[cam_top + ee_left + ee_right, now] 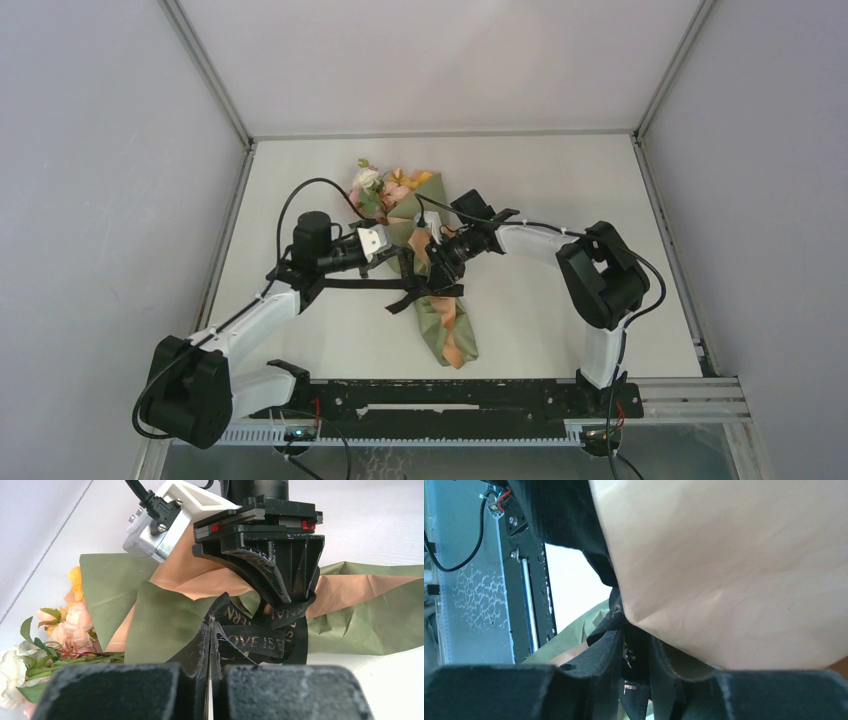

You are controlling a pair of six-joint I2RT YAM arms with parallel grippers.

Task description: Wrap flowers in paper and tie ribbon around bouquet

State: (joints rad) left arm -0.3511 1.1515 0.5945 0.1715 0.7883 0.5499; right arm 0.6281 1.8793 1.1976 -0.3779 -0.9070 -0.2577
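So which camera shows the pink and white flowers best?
The left wrist view: the pink, white and yellow blooms are close and sharp, poking from the olive-green paper cone. The top view shows them small; the right wrist view shows none.

White shells, bulky black joints and thin black cables form the left arm [250,318] and right arm [535,240], ending in the matte black left tool [212,690] and right tool [278,604], beside a white, silver-screwed camera block [165,522].

A white table [560,190] — grey walls [100,200] closing three sides.
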